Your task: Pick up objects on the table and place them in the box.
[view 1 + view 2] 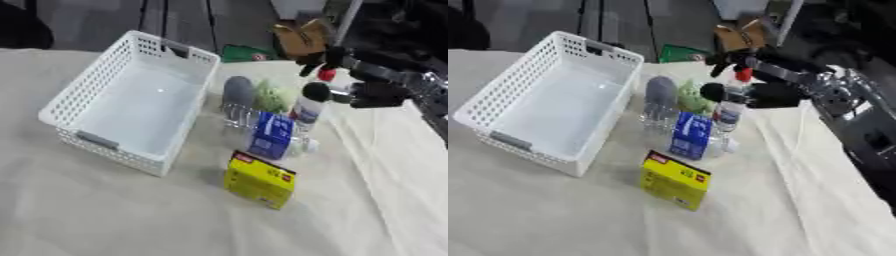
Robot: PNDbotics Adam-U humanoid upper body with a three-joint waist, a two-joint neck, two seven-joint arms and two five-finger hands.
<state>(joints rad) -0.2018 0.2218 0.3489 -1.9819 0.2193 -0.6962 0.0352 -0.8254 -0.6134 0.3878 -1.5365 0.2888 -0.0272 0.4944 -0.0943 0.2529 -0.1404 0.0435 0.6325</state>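
While our right hand (367,90) reaches in from the tabletop's right edge in the left eye view, its fingers spread either side of the white bottle with a red cap (308,107) and not yet closed on it, we judge the step in hand to be the first pick — the white basket (66,107) toward the left edge has nothing in it. Beside the bottle, near the tabletop's middle, stand a grey object (237,91), something green (274,96), a blue-labelled bottle (270,136) and, nearer the front edge, a yellow box (259,180). In the right eye view the dark thumb (713,92) sits against the bottle's upper part, with the other fingers behind it. Next we would close round the bottle, lift it straight up clear of its close neighbours — then carry it left over the basket's rim. Our left hand shows nowhere.
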